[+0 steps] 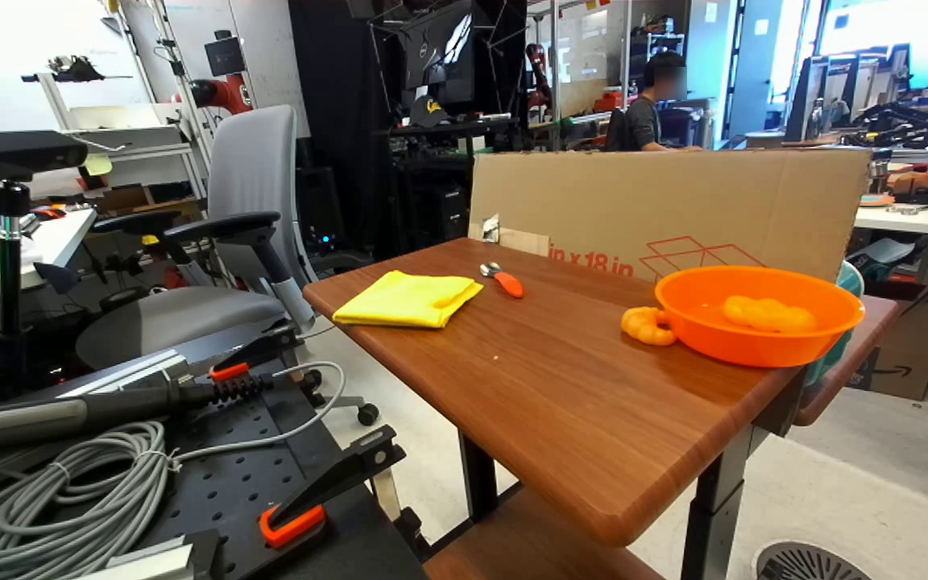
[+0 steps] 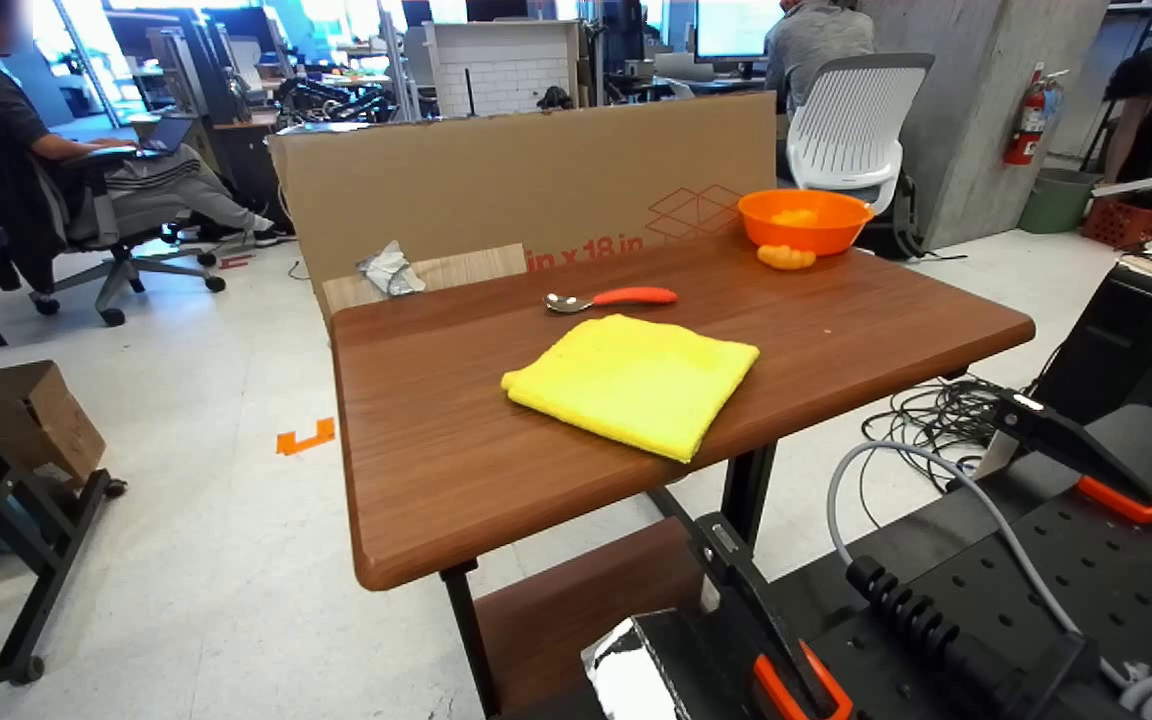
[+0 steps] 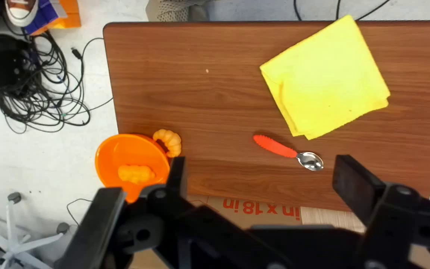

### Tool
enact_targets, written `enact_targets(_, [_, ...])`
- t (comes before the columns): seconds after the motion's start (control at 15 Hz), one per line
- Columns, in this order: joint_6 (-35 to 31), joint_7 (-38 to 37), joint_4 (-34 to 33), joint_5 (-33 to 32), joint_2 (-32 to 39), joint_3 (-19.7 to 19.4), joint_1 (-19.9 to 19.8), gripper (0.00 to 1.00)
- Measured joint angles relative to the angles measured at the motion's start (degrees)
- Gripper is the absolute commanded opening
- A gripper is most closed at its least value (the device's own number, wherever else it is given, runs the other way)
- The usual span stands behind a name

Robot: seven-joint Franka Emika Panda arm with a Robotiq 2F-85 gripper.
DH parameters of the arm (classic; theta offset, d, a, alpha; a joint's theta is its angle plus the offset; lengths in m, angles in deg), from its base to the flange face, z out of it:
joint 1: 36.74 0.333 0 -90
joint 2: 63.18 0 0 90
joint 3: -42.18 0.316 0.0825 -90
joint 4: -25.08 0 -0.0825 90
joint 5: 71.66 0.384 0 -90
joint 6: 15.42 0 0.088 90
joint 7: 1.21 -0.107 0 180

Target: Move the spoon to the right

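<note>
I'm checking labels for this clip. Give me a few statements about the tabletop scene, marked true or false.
1. The spoon has an orange-red handle. True.
2. The yellow cloth covers the spoon. False: the yellow cloth lies apart from it.
3. The gripper is holding the spoon. False: the gripper is open; the spoon lies on the table.
4. An orange lump lies in the orange bowl. True.
5. Both orange lumps are inside the bowl. False: the curved lump lies outside, beside the bowl.

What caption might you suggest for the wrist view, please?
Red-handled spoon beside a yellow cloth on a table, gripper open.
</note>
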Motion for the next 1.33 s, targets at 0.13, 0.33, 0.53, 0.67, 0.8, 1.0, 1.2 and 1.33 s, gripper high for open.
enact_targets(0.13, [-0.8, 2.9, -2.7, -3.7, 3.9, 0.3, 0.3, 1.0])
enact_targets(0.33, [-3.4, 7.6, -6.4, -8.9, 9.6, 0.3, 0.9, 1.0])
enact_targets(0.53, [-7.0, 13.1, -8.9, -12.1, 14.2, 0.2, 1.6, 1.0])
enact_targets(0.67, [-9.8, 18.4, -10.0, -12.3, 16.7, 0.2, 1.7, 1.0])
enact_targets(0.8, [-12.8, 24.2, -10.7, -12.2, 18.9, 0.1, 1.7, 1.0])
enact_targets(1.0, [-16.8, 33.3, -11.1, -11.6, 21.8, 0.0, 1.7, 1.0])
enact_targets(1.2, [-18.2, 41.9, -11.6, -9.2, 23.1, -0.1, 1.4, 1.0])
enact_targets(1.33, [-18.2, 43.3, -11.8, -8.8, 23.1, -0.1, 1.4, 1.0])
